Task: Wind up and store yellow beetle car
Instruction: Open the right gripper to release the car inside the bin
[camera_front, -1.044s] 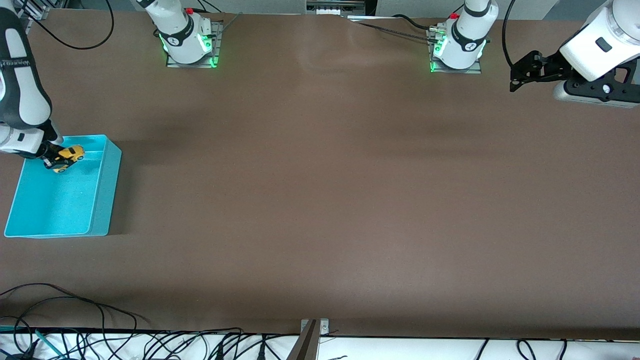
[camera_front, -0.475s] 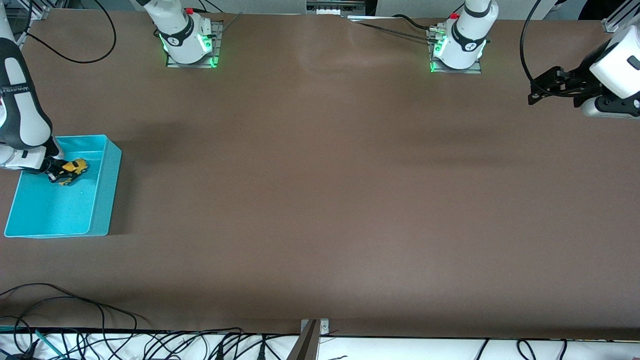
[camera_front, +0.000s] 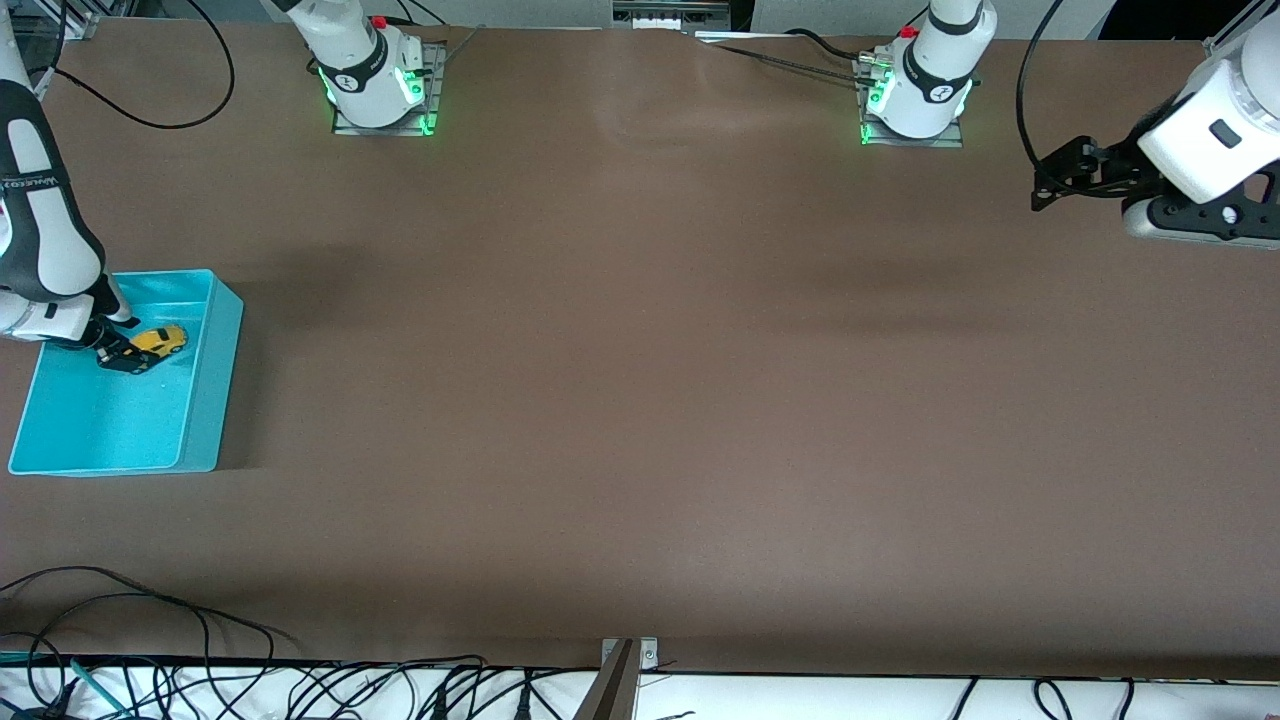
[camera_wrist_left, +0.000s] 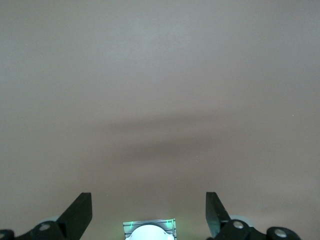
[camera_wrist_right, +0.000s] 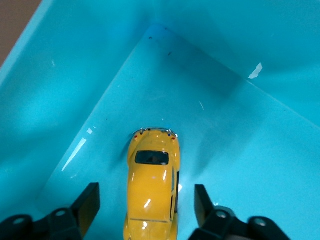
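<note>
Brown tabletop (camera_front: 640, 400) across the whole front view, with a white ledge strewn with black cables (camera_front: 150, 690) at six o'clock, nearest the front camera.

Farther in, at nine o'clock of the front view, toward the right arm's end of the table: a turquoise bin (camera_front: 205, 400), open-topped, rectangular. Inside it, in the part farther from the front camera: the yellow beetle car (camera_front: 160, 340), resting on its wheels on the bin floor, close to one inner corner in the right wrist view (camera_wrist_right: 152, 190). Rounded yellow roof, dark window, small lamps at one end.

Down in the bin around the car: the right gripper (camera_front: 128, 352), also seen in its own wrist view (camera_wrist_right: 145, 205). Jaws spread apart, one dark finger (camera_wrist_right: 89, 202) on each flank of the car, a strip of turquoise floor showing between each finger and the body, so no grip on it.

At two to three o'clock of the front view, up above bare table at the left arm's end: the left gripper (camera_front: 1045, 190), waiting. Jaws wide apart in the left wrist view (camera_wrist_left: 149, 210), nothing between them, only brown table and a soft shadow below.

At twelve o'clock, farthest from the front camera: two white arm bases (camera_front: 375, 80) with green lights.
</note>
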